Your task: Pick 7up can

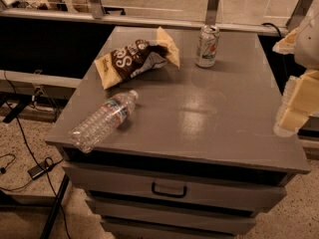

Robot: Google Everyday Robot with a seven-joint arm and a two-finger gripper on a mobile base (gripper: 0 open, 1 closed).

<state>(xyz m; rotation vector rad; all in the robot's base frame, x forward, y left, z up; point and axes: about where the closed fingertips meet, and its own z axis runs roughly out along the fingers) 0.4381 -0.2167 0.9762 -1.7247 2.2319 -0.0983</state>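
Observation:
The 7up can (207,46) stands upright near the far edge of the grey cabinet top (209,113), right of centre. It is silvery-white with green markings and a silver top. My gripper (298,101) shows as pale yellowish parts at the right edge of the camera view, over the cabinet's right side. It is well to the right of the can and nearer the camera, apart from it, and holds nothing that I can see.
A brown and yellow chip bag (135,58) lies left of the can. A clear plastic water bottle (103,119) lies on its side near the front left corner. Drawers with a handle (169,189) are below. Cables (30,153) run on the floor at left.

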